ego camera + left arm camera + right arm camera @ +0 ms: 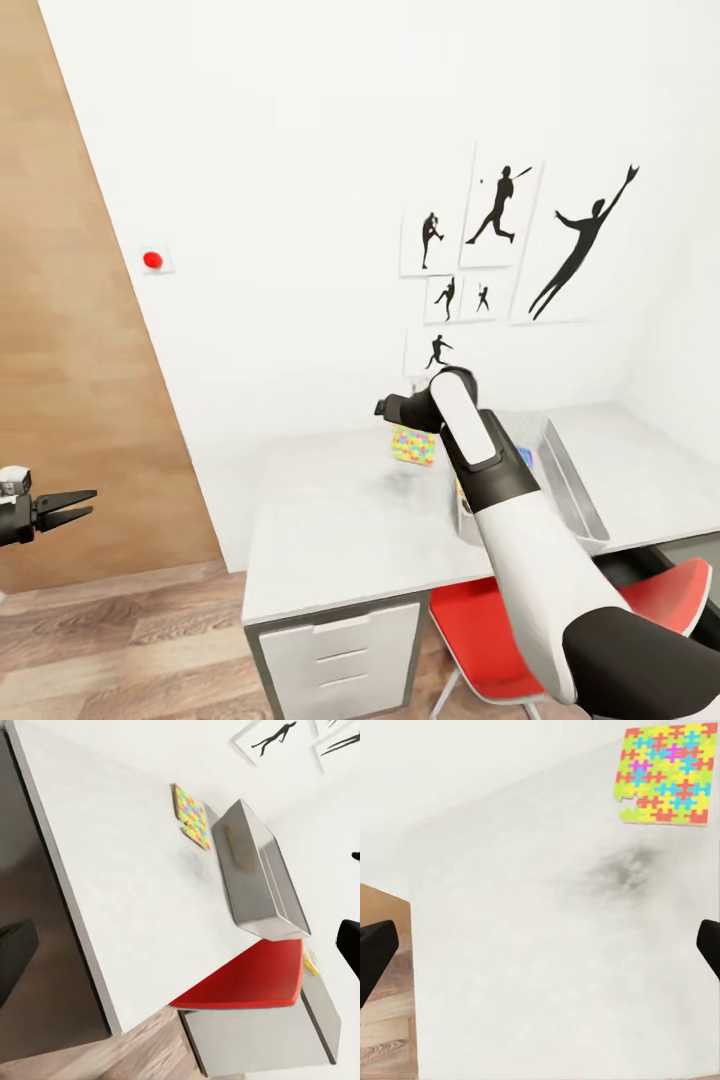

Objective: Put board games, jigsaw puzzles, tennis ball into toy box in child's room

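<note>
The right arm is reaching out over the pale grey desk (340, 520), and its right tool (392, 407) is hanging above the desk top near the far wall, next to a jigsaw puzzle (414, 445). In the right wrist view that puzzle (664, 774) is lying flat on the desk, a square mat of yellow, pink, blue and green pieces, and the tool's two dark fingertips (375, 949) are standing wide apart at the picture's edges with nothing between them, so the tool is released. A faint dark shadow is falling on the desk near the puzzle.

The grey toy box (575, 480) is sitting on the desk just right of the puzzle, partly hidden behind the right forearm; the left wrist view is showing it (255, 874) beside the puzzle (191, 816), with their near edges close together. Some colourful things are lying inside the box.

The left tool (62, 507) is hovering well to the left of the desk, in front of the brown wooden door (70, 330), its fingers parted and empty. A red chair (500, 640) is tucked under the desk's near edge, beside white drawers (340, 650). Black sports silhouette pictures (500, 205) are hanging on the white wall above the desk.
</note>
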